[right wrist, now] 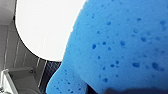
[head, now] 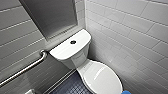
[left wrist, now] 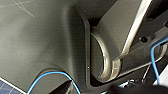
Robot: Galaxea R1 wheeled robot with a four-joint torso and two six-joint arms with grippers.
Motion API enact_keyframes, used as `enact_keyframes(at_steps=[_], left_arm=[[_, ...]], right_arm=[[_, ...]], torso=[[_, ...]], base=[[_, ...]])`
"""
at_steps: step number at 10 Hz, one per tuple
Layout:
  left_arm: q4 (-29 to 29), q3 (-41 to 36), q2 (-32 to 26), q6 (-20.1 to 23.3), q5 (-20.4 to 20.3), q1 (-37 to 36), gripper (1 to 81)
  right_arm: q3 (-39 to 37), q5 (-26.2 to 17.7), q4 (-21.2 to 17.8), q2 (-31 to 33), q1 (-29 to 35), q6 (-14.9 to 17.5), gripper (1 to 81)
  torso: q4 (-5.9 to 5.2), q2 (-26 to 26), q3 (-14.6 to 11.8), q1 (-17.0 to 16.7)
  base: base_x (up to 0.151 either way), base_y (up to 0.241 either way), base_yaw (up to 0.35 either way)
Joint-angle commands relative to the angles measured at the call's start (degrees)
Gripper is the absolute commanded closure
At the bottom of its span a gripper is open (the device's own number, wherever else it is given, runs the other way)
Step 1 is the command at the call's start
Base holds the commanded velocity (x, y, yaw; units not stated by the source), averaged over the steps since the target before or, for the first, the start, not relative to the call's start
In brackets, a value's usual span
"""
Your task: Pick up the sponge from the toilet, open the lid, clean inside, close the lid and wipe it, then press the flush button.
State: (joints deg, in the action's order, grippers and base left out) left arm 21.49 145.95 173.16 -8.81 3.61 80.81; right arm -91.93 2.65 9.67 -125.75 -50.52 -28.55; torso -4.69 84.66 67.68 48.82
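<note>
The toilet (head: pixel 75 53) stands in a corner between two walls of white tile (head: pixel 130 30), on a dark blue patterned floor (head: pixel 72 87). The lid (head: pixel 105 80) is down and covers the bowl. A round dark flush button (head: pixel 73 42) sits in the middle of the flat tank top. A flat grey panel (head: pixel 52 15) is mounted on the wall above the tank. A metal grab bar (head: pixel 25 68) runs along the wall beside the tank.

The sponge (head: pixel 126 92) appears in the head view as a small blue patch at the lower edge, just beside the front end of the lid. In the right wrist view it is very close to the camera, porous and bright blue, in front of the white lid's rounded edge. Contact between sponge and lid cannot be determined.

The grasp state of the right gripper cannot be told. The same applies to the left gripper. The left wrist view shows dark robot housing and a thin blue cable (left wrist: pixel 50 73).
</note>
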Motion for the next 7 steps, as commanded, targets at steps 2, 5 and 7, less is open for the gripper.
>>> enact_keyframes(at_steps=[2, 5, 7], left_arm=[[-0.31, -0.48, -0.53, 0.38, 4.57, 1.23, 1.0], [-0.49, -0.66, -1.05, 0.29, 4.57, 1.16, 1.0], [-0.4, -0.75, -1.23, 0.29, 4.57, 1.24, 1.0]], right_arm=[[-0.07, 6.06, 1.13, 8.29, -14.37, 0.34, 81.1], [-5.61, 7.11, 6.33, 4.43, -27.39, 0.43, 81.1], [-9.12, 9.39, 6.42, 0.05, -33.28, 0.51, 81.1]], torso=[[0.0, 0.0, 0.0, 0.0], [0.0, 0.0, 0.0, 0.0], [0.0, -5.71, 0.0, -3.69]], base=[[0.0, 0.0, 0.0], [0.0, 0.0, 0.0], [0.0, 0.0, 0.0]])
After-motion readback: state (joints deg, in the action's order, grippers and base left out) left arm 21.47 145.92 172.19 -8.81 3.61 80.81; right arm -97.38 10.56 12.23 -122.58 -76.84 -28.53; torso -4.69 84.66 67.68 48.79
